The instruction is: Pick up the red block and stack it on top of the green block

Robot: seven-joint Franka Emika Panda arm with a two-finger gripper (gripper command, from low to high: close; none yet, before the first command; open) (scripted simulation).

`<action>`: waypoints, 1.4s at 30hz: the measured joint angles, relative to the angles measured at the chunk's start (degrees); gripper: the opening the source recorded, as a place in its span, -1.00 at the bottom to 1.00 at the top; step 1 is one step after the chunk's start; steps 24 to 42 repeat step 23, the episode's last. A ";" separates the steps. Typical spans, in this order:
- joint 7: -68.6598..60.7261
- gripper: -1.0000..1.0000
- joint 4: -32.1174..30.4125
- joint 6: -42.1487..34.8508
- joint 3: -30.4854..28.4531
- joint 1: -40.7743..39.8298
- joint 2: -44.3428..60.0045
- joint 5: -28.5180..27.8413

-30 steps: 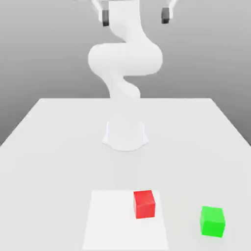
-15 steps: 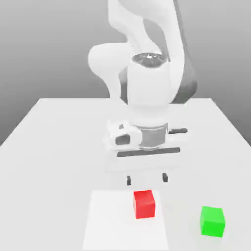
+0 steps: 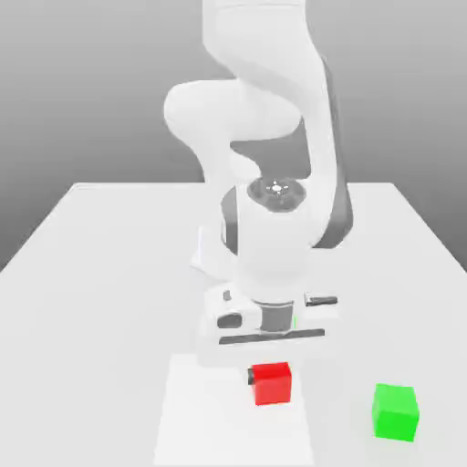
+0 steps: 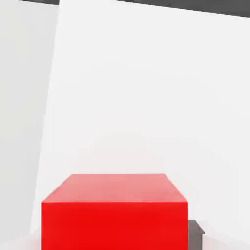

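I am holding the gripper (image 3: 271, 368) low over the red block (image 3: 271, 383), fingers closed around it, clamped, so lifting and stacking onto the green block (image 3: 395, 409) at its four o'clock remain.

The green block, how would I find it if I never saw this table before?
Start at the big white robot arm on the white table. Below its hand sits a red block on a paler square patch. The green block sits apart, toward the exterior view's right, off that patch: the one green thing.
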 joint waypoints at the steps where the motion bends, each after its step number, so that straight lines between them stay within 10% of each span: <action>1: -0.13 -1.00 -0.28 -1.71 0.06 -0.03 -1.97 0.17; 14: -0.77 -1.00 14.17 -17.09 7.26 10.67 -2.73 -1.14; 19: 0.79 -1.00 16.73 -11.53 6.97 12.45 5.44 -3.60; 20: 1.10 1.00 16.85 -10.09 6.56 12.82 7.04 -4.04; 42: 1.10 1.00 16.85 -10.09 6.56 12.82 7.04 -4.04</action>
